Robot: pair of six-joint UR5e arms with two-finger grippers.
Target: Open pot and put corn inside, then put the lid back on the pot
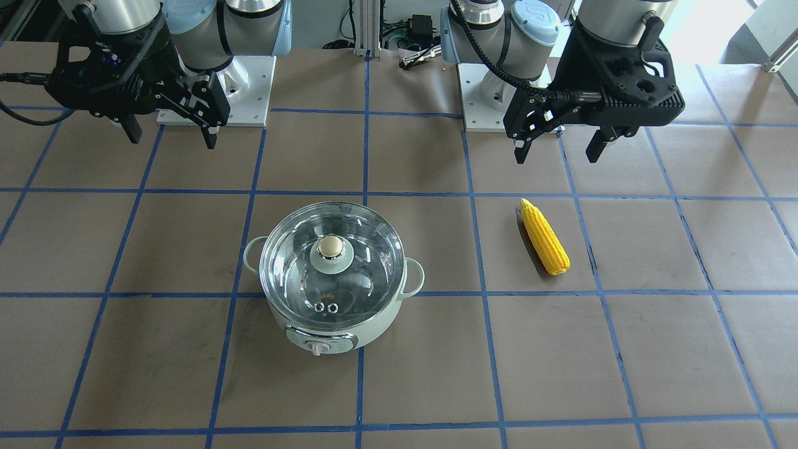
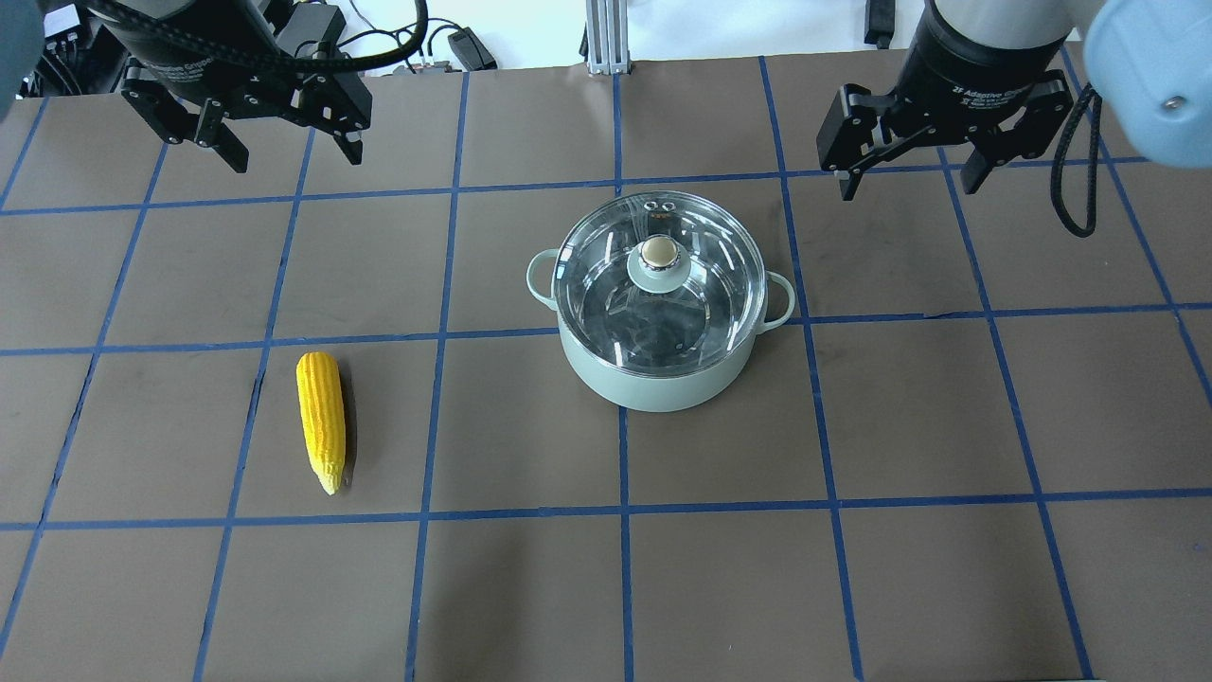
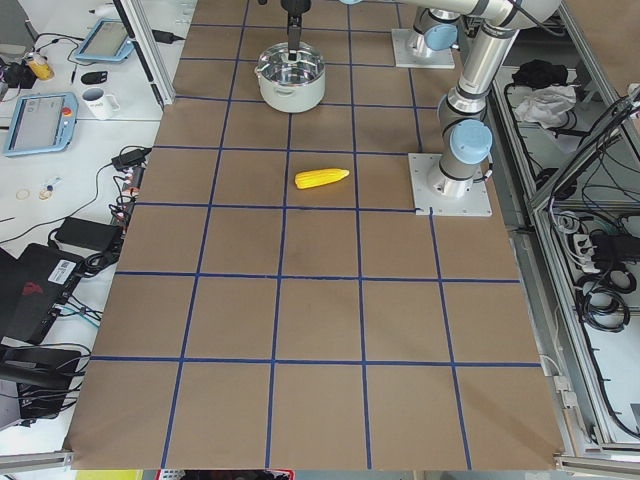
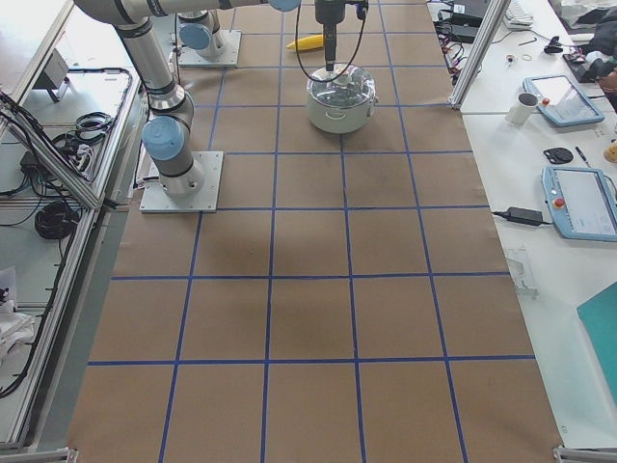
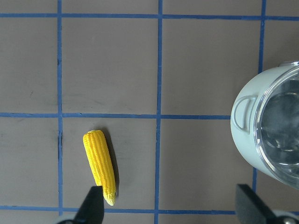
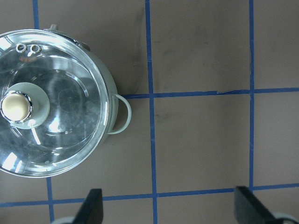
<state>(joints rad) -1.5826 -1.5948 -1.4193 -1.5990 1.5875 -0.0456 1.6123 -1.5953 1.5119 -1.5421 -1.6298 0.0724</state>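
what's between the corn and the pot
Only bare brown table crossed by blue tape lines lies between the corn and the pot, seen in the overhead view.

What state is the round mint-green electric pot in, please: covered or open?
Covered. The clear glass dome lid sits on the rim of the pale mint-green pot, its gold-beige knob uppermost.

Lid point(image 2: 663, 303) sits on pot point(image 2: 653, 386) — corn point(image 2: 320, 421) lies well apart.

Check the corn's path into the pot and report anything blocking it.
The lid sits closed on the pot, so it blocks the opening and must come off first. Between the corn and the pot there is only bare table. Nothing visible lies between the open left end effector and the corn.
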